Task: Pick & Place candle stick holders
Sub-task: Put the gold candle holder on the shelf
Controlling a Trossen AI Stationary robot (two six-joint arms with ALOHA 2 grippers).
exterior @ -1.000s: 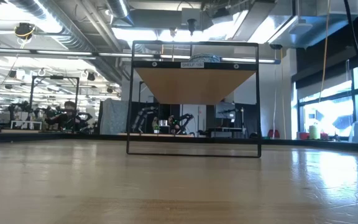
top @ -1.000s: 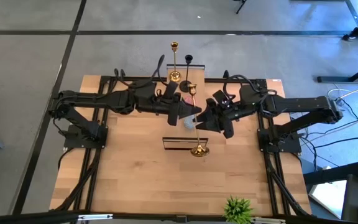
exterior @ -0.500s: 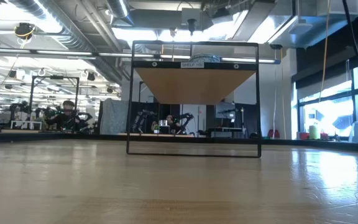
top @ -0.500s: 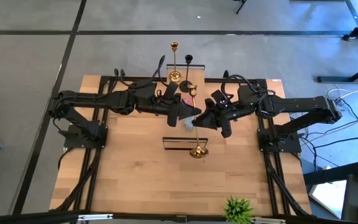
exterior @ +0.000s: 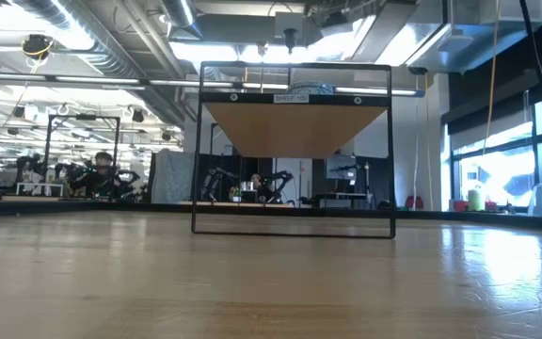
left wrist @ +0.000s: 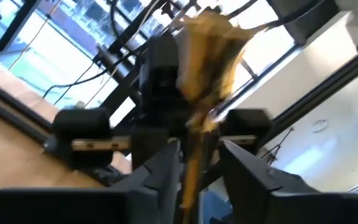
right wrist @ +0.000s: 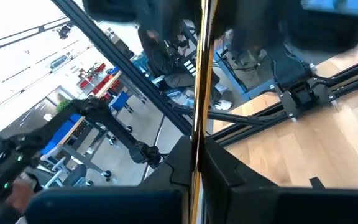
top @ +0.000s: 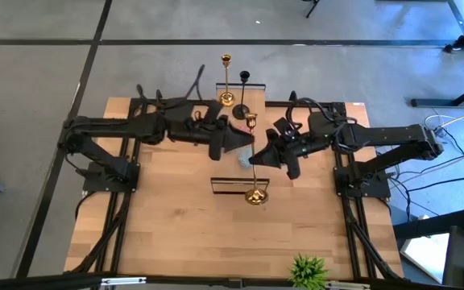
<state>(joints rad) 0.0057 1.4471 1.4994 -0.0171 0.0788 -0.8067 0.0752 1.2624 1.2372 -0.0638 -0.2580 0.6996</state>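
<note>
A gold candle stick holder (top: 253,161) hangs in the air over the table's middle. Its cup (top: 250,119) points to the far edge and its round base (top: 254,196) is over a small black-framed shelf (top: 238,186). My right gripper (top: 258,158) is shut on its stem. My left gripper (top: 244,145) is open on the other side, one finger on each side of the stem (left wrist: 191,171); whether a finger touches it does not show. A second gold holder (top: 225,80) and a black one (top: 244,89) stand on their bases at the far edge. My right gripper pinches the gold holder's thin stem (right wrist: 197,134) between its two fingers, about midway along it. The fingers come level from the table's right and lie across the stem. The holder is lifted clear, its base toward the near edge; the low view shows none of it.
The shelf, a black wire frame (exterior: 293,151) with a wooden top, stands in the middle of the table. A small potted plant (top: 308,271) sits at the near edge. Black frame rails (top: 131,173) run along the table's left and right sides.
My right gripper has closed on the gold holder's stem. My left arm has drawn back a little toward the table's left and far side. The holder has stayed almost in place in the air.
</note>
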